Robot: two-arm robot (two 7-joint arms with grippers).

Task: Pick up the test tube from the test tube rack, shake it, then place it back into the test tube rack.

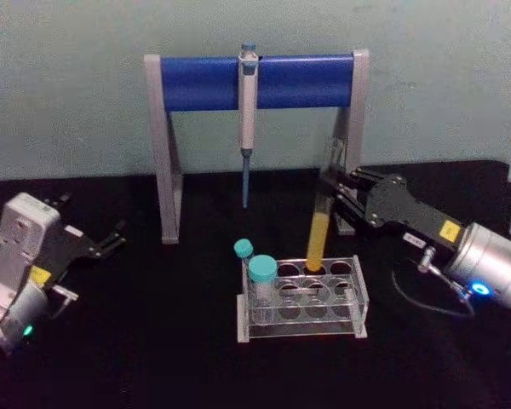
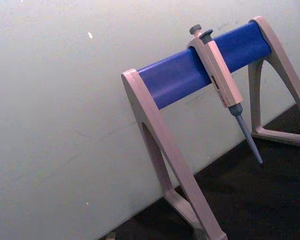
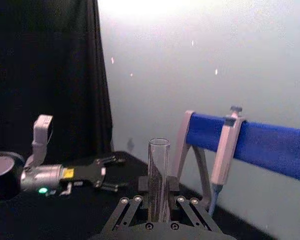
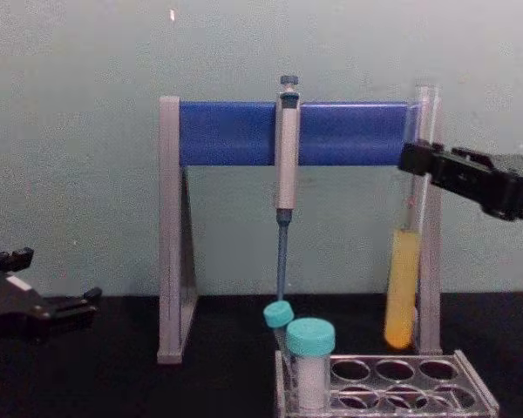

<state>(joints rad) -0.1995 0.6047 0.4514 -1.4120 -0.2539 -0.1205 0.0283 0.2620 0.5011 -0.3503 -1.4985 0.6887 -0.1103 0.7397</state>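
Observation:
The test tube point(image 1: 319, 230), clear glass with yellow liquid in its lower part, hangs upright with my right gripper point(image 1: 330, 194) shut on its upper part. In the chest view the test tube point(image 4: 404, 287) has its rounded bottom just above the back row of the test tube rack point(image 4: 471, 383), held by the right gripper point(image 4: 418, 161). The right wrist view has the open tube top point(image 3: 158, 165) rising between the fingers. The clear test tube rack point(image 1: 358, 298) stands at the table's middle. My left gripper point(image 1: 111, 239) rests open at the far left, holding nothing.
Behind the rack stands a grey-and-blue pipette stand point(image 1: 255, 81) with a pipette point(image 1: 248, 111) hanging from its bar, well left of the tube's top. Two teal-capped vials point(image 1: 262, 281) sit in the rack's left end. Black cloth covers the table; a wall stands behind it.

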